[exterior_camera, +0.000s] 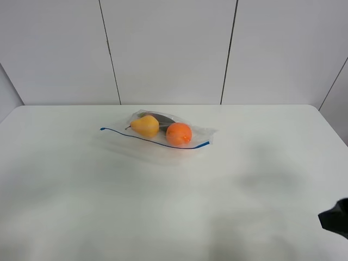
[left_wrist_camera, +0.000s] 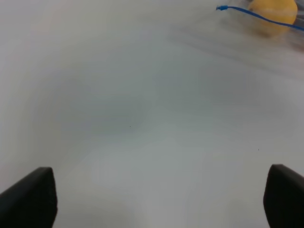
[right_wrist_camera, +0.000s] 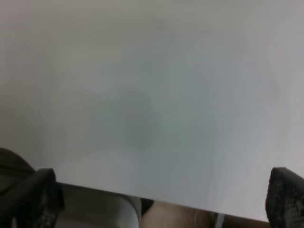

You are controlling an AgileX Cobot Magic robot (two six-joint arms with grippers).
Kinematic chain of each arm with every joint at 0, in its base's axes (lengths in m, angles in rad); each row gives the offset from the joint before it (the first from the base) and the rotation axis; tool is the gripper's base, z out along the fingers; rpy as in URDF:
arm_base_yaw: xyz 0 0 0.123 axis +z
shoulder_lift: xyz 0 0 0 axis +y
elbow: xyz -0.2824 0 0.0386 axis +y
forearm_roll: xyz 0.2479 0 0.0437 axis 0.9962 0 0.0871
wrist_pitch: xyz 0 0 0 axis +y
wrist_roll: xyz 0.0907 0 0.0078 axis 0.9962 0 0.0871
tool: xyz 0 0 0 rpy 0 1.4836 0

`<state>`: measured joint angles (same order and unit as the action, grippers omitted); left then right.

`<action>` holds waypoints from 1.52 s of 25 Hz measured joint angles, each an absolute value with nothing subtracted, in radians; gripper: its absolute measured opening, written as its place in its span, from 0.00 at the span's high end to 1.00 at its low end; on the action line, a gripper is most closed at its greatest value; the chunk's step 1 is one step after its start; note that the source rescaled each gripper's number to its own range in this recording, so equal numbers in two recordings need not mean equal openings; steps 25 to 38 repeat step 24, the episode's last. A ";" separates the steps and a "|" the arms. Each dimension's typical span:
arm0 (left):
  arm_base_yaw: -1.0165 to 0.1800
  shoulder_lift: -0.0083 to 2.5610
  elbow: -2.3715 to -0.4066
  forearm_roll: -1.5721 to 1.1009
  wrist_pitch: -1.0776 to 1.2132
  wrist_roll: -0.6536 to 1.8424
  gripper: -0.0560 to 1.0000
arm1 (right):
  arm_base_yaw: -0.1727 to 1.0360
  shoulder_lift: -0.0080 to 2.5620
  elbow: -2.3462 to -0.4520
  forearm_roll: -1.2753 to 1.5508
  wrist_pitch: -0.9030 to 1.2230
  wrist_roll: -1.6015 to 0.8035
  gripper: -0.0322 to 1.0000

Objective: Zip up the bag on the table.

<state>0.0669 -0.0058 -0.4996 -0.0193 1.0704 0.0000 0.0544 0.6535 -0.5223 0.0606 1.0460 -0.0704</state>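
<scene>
Slippage is the main worry here, because the bag (exterior_camera: 163, 130) is thin clear plastic lying flat toward the far middle of the table (exterior_camera: 65, 217), with nothing pinning it down. Its blue zipper strip (exterior_camera: 155, 141) runs along the near edge in a shallow sag, so the two sides may not be lined up. A pinch at one end alone would likely drag the whole bag across the smooth top instead of closing it. The pear (exterior_camera: 144, 126) and orange (exterior_camera: 179, 134) sit right behind the strip, and their bulk could hold the mouth apart or roll if the bag is tugged. The left gripper (left_wrist_camera: 156, 202) hangs over bare table with its jaws spread wide, the strip's end (left_wrist_camera: 222, 8) well ahead of it. The right gripper (right_wrist_camera: 161, 202) is likewise spread wide, near the table's front edge, well apart from the bag and holding nothing
</scene>
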 joint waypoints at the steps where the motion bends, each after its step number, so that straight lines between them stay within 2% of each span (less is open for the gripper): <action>1: 0.067 -0.006 -0.500 -0.019 1.070 0.000 0.00 | 0.054 0.584 -0.504 0.061 1.044 -0.070 0.01; 13: 0.067 -0.006 -0.500 -0.019 1.070 0.000 0.00 | 0.054 0.006 -0.495 0.061 1.023 -0.070 0.01; 38: 0.067 -0.006 -0.500 -0.019 1.070 0.000 0.00 | 0.054 -0.005 -0.491 0.057 1.023 -0.066 0.02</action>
